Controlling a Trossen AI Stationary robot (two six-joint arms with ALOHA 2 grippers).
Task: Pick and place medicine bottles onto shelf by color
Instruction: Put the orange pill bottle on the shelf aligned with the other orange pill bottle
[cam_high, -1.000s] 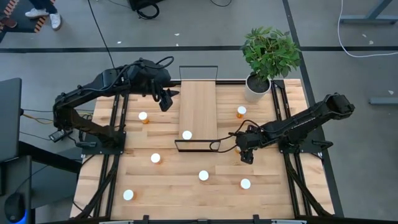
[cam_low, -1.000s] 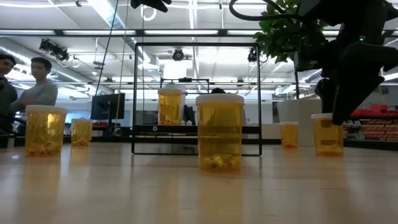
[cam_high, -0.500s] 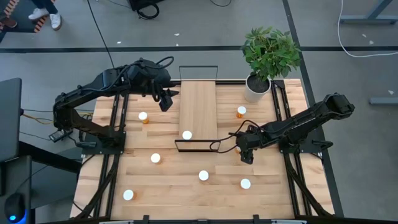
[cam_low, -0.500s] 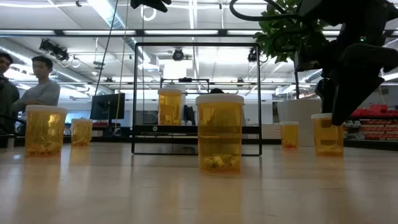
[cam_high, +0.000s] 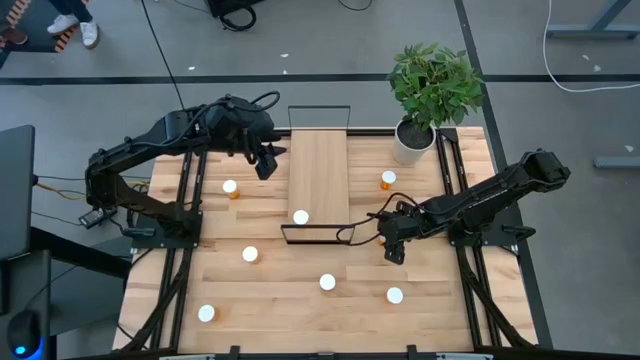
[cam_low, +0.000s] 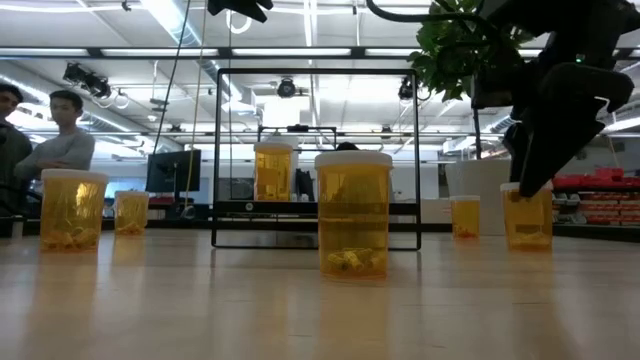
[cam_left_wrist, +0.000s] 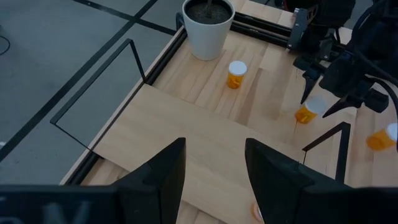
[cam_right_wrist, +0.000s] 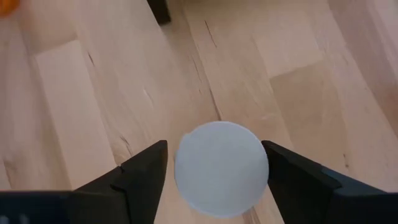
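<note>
Only one of the medicine bottles (cam_high: 300, 217) stands on the shelf (cam_high: 318, 180); the rest dot the bench (cam_high: 280, 300). Right claw (cam_high: 392, 250), fingers apart, straddles a white-capped bottle (cam_right_wrist: 221, 168) beside the shelf's end, ungripped. Left claw (cam_high: 266, 160) hovers half-open, empty, near the shelf.

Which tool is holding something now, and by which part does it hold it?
Neither has a clear hold. The right tool has its fingers on both sides of a bottle's white cap, gaps still showing. The left tool is open and empty over the shelf.
</note>
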